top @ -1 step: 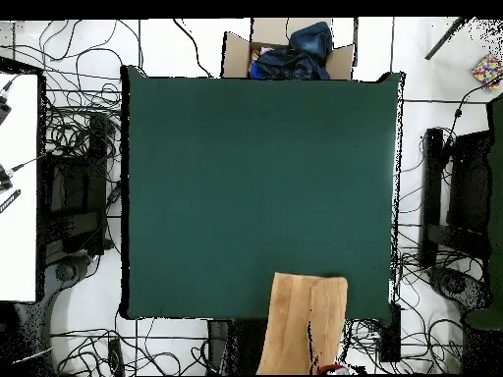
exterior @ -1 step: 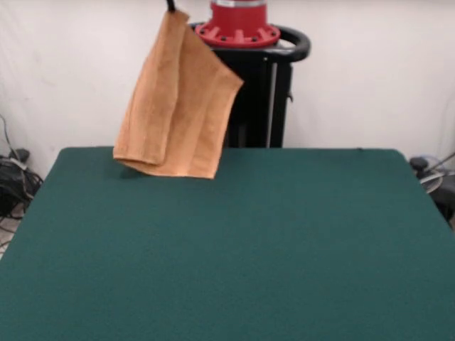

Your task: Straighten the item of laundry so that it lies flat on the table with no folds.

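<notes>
— So, where is the towel (exterior @ -1 step: 178, 106) right now?

— Up in the air. From the front it hangs from its top corner at about 12 o'clock, close to the upper edge, and drapes down toward 7 o'clock. Its bottom edge sits just above the far strip of the table (exterior @ -1 step: 234, 256), with a small shadow under its lower left corner.

— Is it flat?

— No. It is doubled over, with a long fold running down the middle and one layer lying over the other. The right side juts out to a point at about 3 o'clock of the cloth.

— And the claw (exterior @ -1 step: 170, 6)?

— Only a thin dark tip shows at the very top, right where the towel's corner is pinched. The cloth hangs from that spot, so the claw is clamped on that corner.

— What does the top-down view add?

— There the towel (top @ -1 step: 305, 324) appears at about 6 o'clock of the table (top @ -1 step: 255, 177), crossing its lower edge. A crease runs lengthwise through it.

— Anything else around?

— A cardboard box (top @ -1 step: 287, 54) with dark cloth in it sits past the table's 12 o'clock edge, and cables (top @ -1 step: 69, 128) sprawl on the floor at 9 o'clock.
</notes>
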